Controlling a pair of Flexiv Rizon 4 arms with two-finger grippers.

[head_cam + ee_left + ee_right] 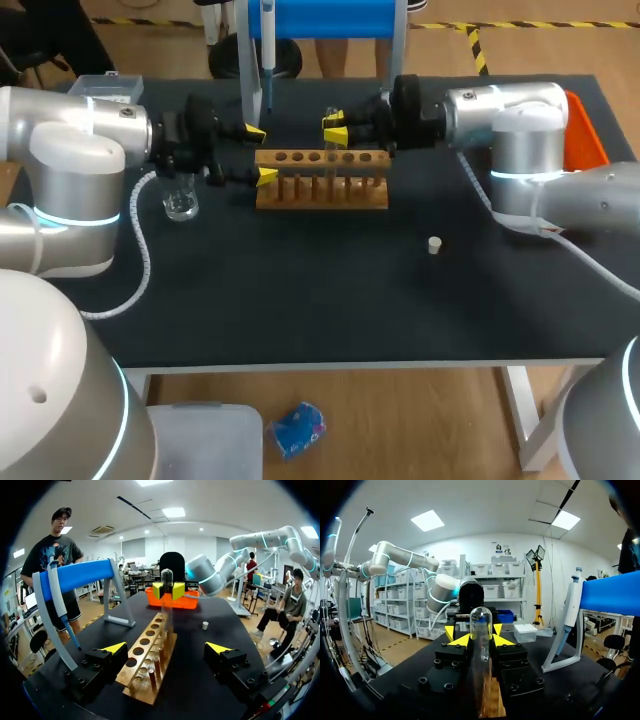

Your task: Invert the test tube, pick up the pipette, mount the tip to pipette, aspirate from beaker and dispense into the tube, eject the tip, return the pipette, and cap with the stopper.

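A clear test tube (481,630) stands upright with its round end up, and my right gripper (480,639) is shut on it just above the wooden rack (320,190). From the left wrist view the tube (166,580) rises over the rack's far end between the right gripper's (165,590) yellow tips. My left gripper (260,153) stands open at the rack's left end, its fingers astride the rack (150,665). The pipette (267,50) hangs on a blue stand behind the rack. A glass beaker (180,203) sits under my left arm. The small stopper (434,245) lies right of the rack.
An orange tray (585,130) sits at the table's right back edge behind my right arm. A clear tip box (105,88) stands at the back left corner. The blue pipette stand (320,20) rises just behind the rack.
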